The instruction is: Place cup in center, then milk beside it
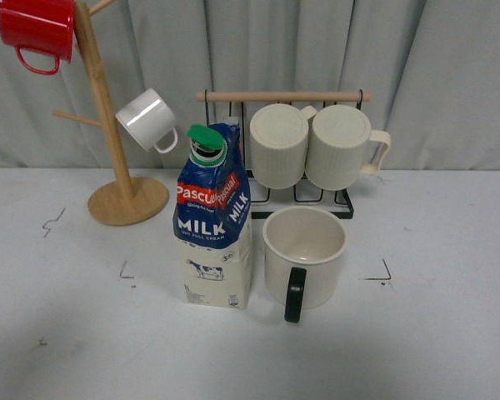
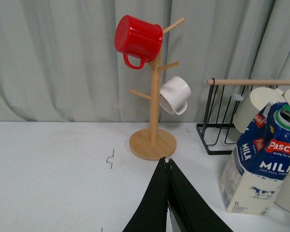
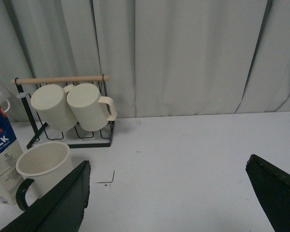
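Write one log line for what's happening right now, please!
cup: upright in center | milk: upright beside cup | left gripper: shut, empty | right gripper: open, empty | both items placed

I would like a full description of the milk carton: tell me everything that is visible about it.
The milk carton is tall, with a gable top. Its upper part is blue with red "Pascual" bands and white "MILK" lettering; the lower part is cream with a small cow drawing. A round green cap sits on the sloped top. It looks like coated cardboard. It stands upright on the pale grey table, inside the black corner marks, just left of the cream cup. No fingers touch it.
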